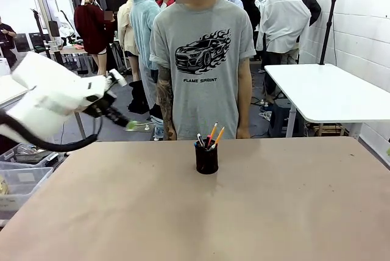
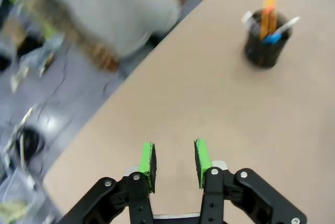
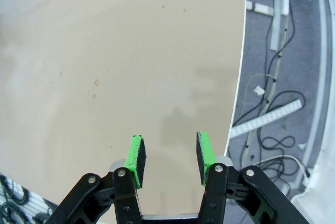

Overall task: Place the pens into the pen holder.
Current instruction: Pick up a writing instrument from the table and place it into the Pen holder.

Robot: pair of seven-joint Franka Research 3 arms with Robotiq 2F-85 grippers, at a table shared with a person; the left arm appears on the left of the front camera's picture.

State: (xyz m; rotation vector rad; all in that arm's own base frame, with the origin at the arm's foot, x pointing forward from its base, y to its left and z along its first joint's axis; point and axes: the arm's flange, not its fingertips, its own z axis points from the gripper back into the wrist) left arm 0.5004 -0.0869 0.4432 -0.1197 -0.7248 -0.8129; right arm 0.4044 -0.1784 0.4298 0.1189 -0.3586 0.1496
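A small black pen holder (image 1: 206,158) stands near the table's far edge, in front of the person. Several pens (image 1: 211,136) stick up out of it, two of them orange. In the left wrist view the pen holder (image 2: 264,46) sits at the upper right with the pens (image 2: 269,12) inside. My left gripper (image 1: 125,121) is raised above the table's far left corner, well left of the holder. Its green pads (image 2: 147,162) stand apart with nothing between them, so the left gripper (image 2: 174,162) is open. My right gripper (image 3: 170,157) is open too, over bare table near an edge.
The brown table (image 1: 244,212) spreads wide in front of me. A person in a grey T-shirt (image 1: 201,60) stands at its far side. A white table (image 1: 329,90) stands at the back right. Plastic bins (image 1: 18,178) sit on the floor at the left. Cables (image 3: 277,103) lie on the floor beyond the table edge.
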